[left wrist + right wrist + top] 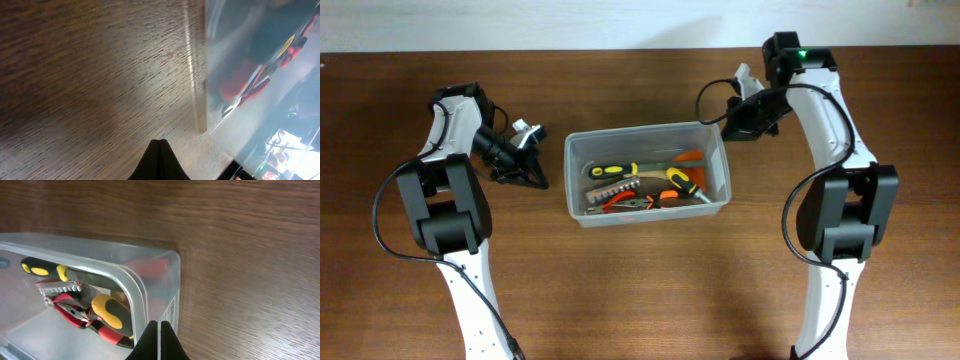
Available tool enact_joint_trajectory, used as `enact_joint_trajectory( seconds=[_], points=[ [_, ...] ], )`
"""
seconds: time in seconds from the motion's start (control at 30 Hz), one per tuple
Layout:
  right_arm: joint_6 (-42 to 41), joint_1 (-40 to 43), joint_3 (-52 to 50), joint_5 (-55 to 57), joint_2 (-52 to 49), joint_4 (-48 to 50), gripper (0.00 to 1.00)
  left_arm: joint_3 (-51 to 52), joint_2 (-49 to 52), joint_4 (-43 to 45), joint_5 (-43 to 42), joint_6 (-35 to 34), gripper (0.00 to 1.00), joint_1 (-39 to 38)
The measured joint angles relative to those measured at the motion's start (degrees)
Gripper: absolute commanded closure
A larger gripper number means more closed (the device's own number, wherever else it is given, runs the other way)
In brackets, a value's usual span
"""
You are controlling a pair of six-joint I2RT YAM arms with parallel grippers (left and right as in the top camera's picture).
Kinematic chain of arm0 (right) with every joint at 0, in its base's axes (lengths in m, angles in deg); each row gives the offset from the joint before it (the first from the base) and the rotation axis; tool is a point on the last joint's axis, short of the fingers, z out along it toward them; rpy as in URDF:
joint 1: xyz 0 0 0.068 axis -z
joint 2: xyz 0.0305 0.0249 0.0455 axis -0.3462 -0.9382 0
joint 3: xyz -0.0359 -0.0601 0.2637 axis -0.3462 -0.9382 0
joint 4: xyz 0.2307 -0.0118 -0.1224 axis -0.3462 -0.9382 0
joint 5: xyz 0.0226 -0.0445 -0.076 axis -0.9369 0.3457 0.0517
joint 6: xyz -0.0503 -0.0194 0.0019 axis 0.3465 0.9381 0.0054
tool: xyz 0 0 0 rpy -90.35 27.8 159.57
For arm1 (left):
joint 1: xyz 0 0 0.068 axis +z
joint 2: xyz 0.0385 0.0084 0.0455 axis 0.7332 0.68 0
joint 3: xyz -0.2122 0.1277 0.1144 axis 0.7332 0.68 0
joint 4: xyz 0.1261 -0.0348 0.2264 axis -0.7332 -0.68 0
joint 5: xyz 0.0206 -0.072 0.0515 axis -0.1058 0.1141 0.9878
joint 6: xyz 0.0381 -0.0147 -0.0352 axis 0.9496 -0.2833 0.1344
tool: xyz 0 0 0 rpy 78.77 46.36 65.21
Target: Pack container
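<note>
There is one container (574,172), a clear, slightly milky plastic tub, rectangular with rounded corners and a thin rim. It stands upright and uncovered in the middle of the brown wooden table (650,290), between the two arms, with its long sides running left to right. Its walls are see-through enough that the hand tools inside show as colored smears from the left wrist view. The tools lie in a loose heap on its floor. There are two yellow-and-black handles (617,170), one toward the left and one toward the right. There is also one pair of red-handled pliers (623,203), one grey toothed metal piece (610,188), and one orange-red item (691,157) against the far wall (too blurred through the plastic to name). The tools overlap, so more may sit underneath. There are two end effectors, one per arm. The left end effector (527,132) lies low over the table just beside the container's left wall and apart from it, its fingers pressed together with nothing between them. The right end effector (744,78) sits outside the container's far right corner, its fingers likewise together and empty. In the right wrist view its tip lines up with that rounded corner, and I cannot tell whether they touch.
</note>
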Motion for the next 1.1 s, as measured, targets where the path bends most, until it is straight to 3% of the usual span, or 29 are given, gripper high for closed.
enact_joint_trajectory(
  seconds=[0.17, 0.53, 0.8, 1.1],
  points=[
    [-1.77, 0.11, 0.00, -0.11, 0.00, -0.28, 0.96, 0.00, 0.00, -0.04, -0.74, 0.00, 0.96, 0.00],
    [-2.86, 3.45, 0.00, 1.01, 0.00, -3.82, 0.96, -0.11, 0.00, 2.64, -10.88, 0.02, 0.96, -3.34],
    [-2.34, 6.45, 0.00, 1.70, 0.00, -7.13, 0.96, -0.13, 0.00, 6.47, -11.80, -1.25, 0.96, -7.21],
    [0.57, 6.71, 0.00, 1.92, 0.00, -9.68, 0.96, -0.37, 0.00, 5.95, -11.52, -1.77, 0.96, -6.36]
  ],
)
